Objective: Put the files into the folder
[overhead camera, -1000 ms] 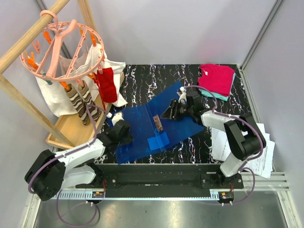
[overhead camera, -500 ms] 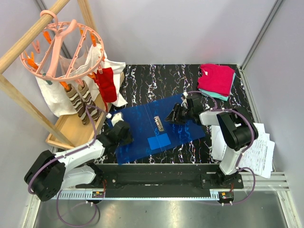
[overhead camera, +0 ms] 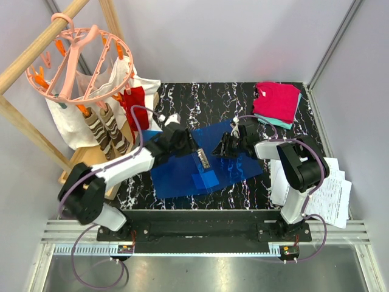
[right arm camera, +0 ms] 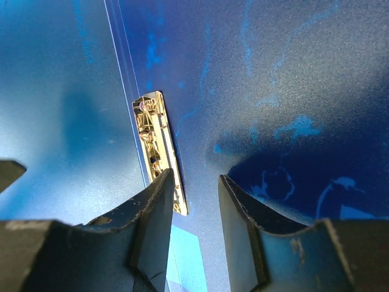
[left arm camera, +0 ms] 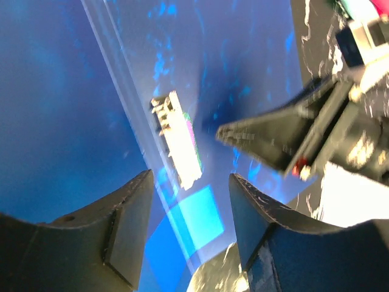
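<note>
The blue folder [overhead camera: 182,173] lies open and flat on the black marbled table, with a metal clip [overhead camera: 202,159] along its spine. My left gripper [overhead camera: 188,146] hovers open over the folder's left half, close to the spine, and its wrist view shows the clip [left arm camera: 179,146] ahead of the open gripper [left arm camera: 189,182]. My right gripper [overhead camera: 217,149] is open and empty just above the folder's right half [right arm camera: 273,79], beside the clip [right arm camera: 159,146]; the open gripper [right arm camera: 194,179] holds nothing. The files [overhead camera: 331,191], white printed sheets, lie at the table's right near edge, apart from both grippers.
Folded pink and teal clothes [overhead camera: 278,100] sit at the back right. A wooden rack with a round pink peg hanger [overhead camera: 79,58], socks and a red cloth stands at the left on a wooden base [overhead camera: 91,164]. Grey walls enclose the table.
My left arm has swung from the folder's near left edge up and right to beside the spine. The folder's right leaf, raised a second ago, now lies flat. The right gripper moved down and a little sideways.
</note>
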Controlling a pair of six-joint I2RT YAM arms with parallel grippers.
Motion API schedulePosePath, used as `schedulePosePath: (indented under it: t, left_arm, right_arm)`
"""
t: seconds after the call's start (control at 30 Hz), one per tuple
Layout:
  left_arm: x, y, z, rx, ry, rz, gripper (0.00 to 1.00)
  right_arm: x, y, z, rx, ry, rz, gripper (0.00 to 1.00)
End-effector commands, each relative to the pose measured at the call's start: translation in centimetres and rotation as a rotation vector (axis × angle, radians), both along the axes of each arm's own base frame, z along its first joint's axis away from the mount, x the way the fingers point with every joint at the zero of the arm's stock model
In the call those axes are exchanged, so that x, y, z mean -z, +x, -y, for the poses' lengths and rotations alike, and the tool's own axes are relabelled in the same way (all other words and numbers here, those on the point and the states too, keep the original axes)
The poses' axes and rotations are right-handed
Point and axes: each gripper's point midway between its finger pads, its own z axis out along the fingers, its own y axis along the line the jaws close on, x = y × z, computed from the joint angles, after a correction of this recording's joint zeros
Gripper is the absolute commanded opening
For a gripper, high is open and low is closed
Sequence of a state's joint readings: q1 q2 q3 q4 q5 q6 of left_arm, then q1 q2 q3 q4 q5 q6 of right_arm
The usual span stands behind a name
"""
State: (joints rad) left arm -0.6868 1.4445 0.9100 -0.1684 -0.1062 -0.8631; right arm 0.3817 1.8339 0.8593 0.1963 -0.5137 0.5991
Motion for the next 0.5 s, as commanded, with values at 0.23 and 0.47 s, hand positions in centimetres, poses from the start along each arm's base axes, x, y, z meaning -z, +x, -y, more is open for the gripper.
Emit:
schedulePosePath:
  t: [0.23, 0.47]
  left_arm:
    - [6.4, 3.7, 0.5, -0.139, 0.158, -0.131, 0.5]
    - [6.4, 4.4, 0.5, -0.165, 0.158, -0.086, 0.48]
  right_arm:
    - [0.9, -2.2, 0.1, -0.024, -0.023, -0.055, 0.44]
    - [0.8, -4.2, -1.6, -0.042, 0.129, -0.121, 0.45]
